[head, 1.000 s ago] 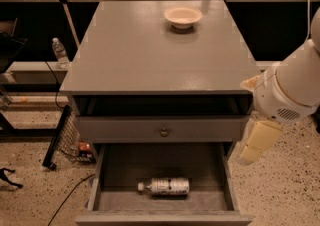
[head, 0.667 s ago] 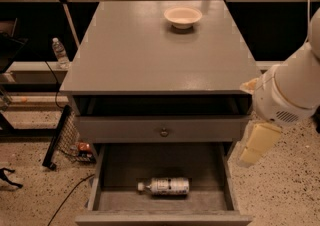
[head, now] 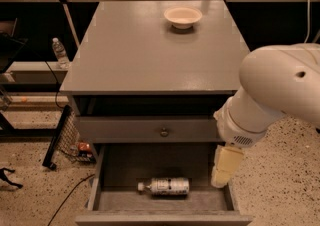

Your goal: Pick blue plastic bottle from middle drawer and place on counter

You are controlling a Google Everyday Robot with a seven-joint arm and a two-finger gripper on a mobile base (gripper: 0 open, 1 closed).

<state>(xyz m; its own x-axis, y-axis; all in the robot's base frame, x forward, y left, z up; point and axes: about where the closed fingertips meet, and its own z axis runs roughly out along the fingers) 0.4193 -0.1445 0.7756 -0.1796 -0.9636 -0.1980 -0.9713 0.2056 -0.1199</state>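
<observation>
The blue plastic bottle lies on its side in the open middle drawer, white cap pointing left, near the drawer's front. My gripper hangs from the white arm at the drawer's right edge. It is to the right of the bottle, slightly above it and not touching it. The grey counter is the cabinet's top, above the drawers.
A cream bowl sits at the back of the counter. A shut drawer front with a round knob is just above the open drawer. An upright water bottle stands on a shelf to the left. A black rack leans by the cabinet's left side.
My arm has swung left and down, bringing the gripper from beside the cabinet to the right edge of the open drawer. The bottle has not moved.
</observation>
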